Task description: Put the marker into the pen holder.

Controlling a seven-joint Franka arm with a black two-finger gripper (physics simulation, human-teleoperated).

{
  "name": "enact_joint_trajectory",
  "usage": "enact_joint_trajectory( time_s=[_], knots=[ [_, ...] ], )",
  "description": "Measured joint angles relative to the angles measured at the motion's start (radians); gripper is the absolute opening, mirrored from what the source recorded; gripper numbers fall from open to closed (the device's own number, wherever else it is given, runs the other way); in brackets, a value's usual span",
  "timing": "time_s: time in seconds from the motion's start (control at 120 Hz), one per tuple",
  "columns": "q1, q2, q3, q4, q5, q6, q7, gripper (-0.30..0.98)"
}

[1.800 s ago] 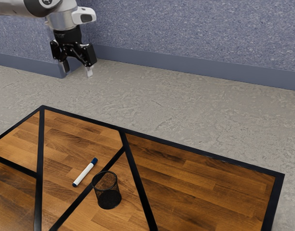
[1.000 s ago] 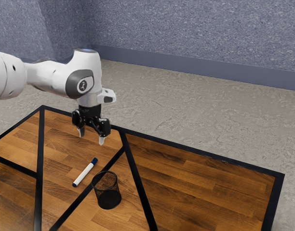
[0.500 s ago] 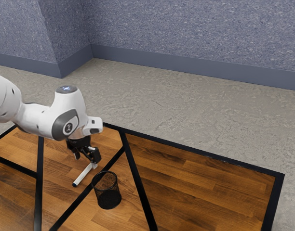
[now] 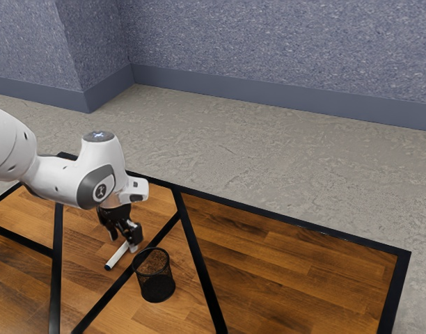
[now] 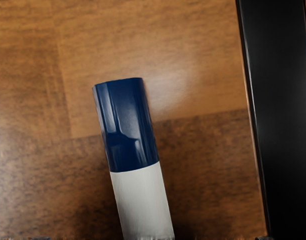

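The marker (image 4: 116,257) lies flat on the desk (image 4: 289,261), outside the holder (image 4: 157,287), with its white body and one dark end in sight in the exterior view. The arm (image 4: 70,179) comes in from the exterior view's left, bends down over the desk and brings the jaws low over the marker's capped end. The jaws stand open, the fingers (image 4: 134,236) well apart on either side of the marker, and have hold of nothing.

In the wrist view the blue cap (image 5: 126,127) points away from the hand, joined to the white body, which runs back toward the jaws. The cap has flat, glossy faces. Past bare wood, beside the marker, runs a black strip (image 5: 285,125).

The holder is a black mesh cup, upright on the desk, just beside the jaws and near the marker, toward the exterior view's right. Its wide mouth faces up. A black strip crosses the wood between marker and holder, one of several that divide the desk into panels. Beyond the desk spread the grey floor (image 4: 282,167) and the speckled blue-grey wall (image 4: 269,56).
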Motion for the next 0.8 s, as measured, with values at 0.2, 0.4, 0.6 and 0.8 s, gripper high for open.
enact_joint_trajectory(
  time_s=[0.2, 0.4, 0.6, 0.8],
  knots=[
    [0.000, 0.005, 0.000, 0.003, 0.003, -0.014, -0.001, 0.27],
    [0.000, 0.013, 0.000, 0.005, 0.004, -0.014, -0.001, 0.10],
    [-0.001, 0.007, -0.006, 0.014, 0.008, -0.004, -0.002, 0.02],
    [-0.009, -0.278, -0.144, -0.065, 0.014, 0.097, -0.006, -0.02]
  ],
)
